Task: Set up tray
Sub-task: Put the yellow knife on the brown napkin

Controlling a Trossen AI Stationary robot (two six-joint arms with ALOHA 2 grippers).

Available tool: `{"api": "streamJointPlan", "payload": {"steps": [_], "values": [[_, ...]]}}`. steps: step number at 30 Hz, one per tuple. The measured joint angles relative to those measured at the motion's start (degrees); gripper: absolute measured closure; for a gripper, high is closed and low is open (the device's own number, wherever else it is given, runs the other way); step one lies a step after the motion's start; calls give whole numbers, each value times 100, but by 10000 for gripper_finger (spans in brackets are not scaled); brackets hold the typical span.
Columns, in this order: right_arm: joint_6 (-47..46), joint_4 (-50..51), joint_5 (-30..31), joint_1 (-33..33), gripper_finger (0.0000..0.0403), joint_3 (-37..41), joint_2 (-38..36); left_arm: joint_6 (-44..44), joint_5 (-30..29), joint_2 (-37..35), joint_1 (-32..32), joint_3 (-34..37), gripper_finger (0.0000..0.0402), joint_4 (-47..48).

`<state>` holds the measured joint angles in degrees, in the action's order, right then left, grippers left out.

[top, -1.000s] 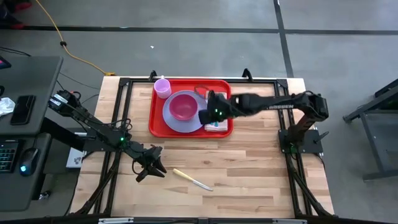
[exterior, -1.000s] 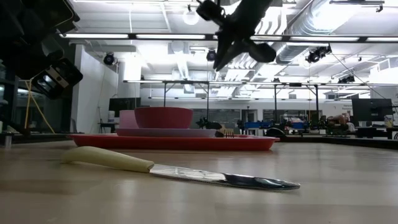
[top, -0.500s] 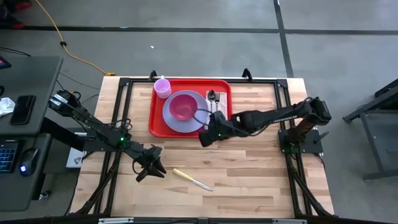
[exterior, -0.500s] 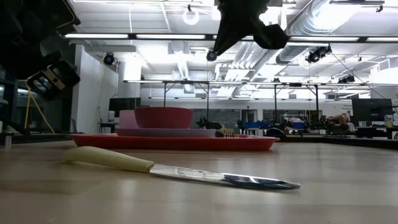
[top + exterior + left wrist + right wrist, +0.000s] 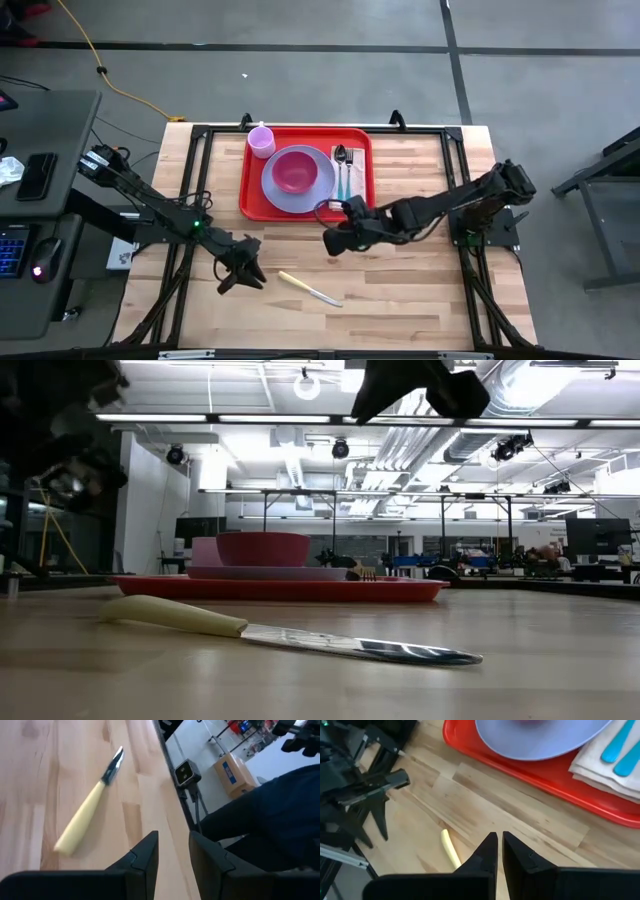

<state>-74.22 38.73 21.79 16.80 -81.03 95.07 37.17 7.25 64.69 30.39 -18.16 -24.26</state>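
The red tray [image 5: 252,190] lies at the table's far middle and bears a lavender plate [image 5: 318,191] with a pink bowl [image 5: 293,172], a lavender cup [image 5: 262,142], and a napkin [image 5: 347,178] with a spoon and fork on it. A yellow-handled knife [image 5: 310,289] lies flat on the bare wood near the front. My right gripper [image 5: 327,245] hangs shut above the table, just off the tray's near edge [image 5: 530,790]. My left gripper [image 5: 243,282] stands open left of the knife's handle [image 5: 80,822], with nothing between its fingers.
Bare wood lies between the tray and the knife and along the table's right half. A black frame rims the table. A desk with a keyboard, mouse and phone stands off the left edge.
My right gripper has swung from above the napkin on the tray toward the table's near edge. It now hangs over bare wood, still shut. The spoon and fork on the napkin have come into view. The knife and the tray have not moved.
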Motion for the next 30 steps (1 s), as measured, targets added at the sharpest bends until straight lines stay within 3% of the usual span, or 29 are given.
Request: {"api": "streamJointPlan", "payload": {"steps": [2,9,13,17,22,30], "values": [[-56,3,209,98,401,0,0,-270,-12,0,0,-309,263,437],[-369,160,794,414,398,2,0,-1245,-644,0,0,-1693,263,3301],[-741,426,1307,716,402,9,0,-1471,-847,0,-2,-2063,263,4145],[-975,511,1719,1026,398,9,-2,-1495,-1014,34,-2,-2099,263,4344],[-1080,373,1801,1237,398,9,-2,-1746,-1026,196,-5,-2101,263,4372],[-1014,-24,2066,1377,399,9,-4,-2479,-411,948,-476,-2620,263,4306]]}}
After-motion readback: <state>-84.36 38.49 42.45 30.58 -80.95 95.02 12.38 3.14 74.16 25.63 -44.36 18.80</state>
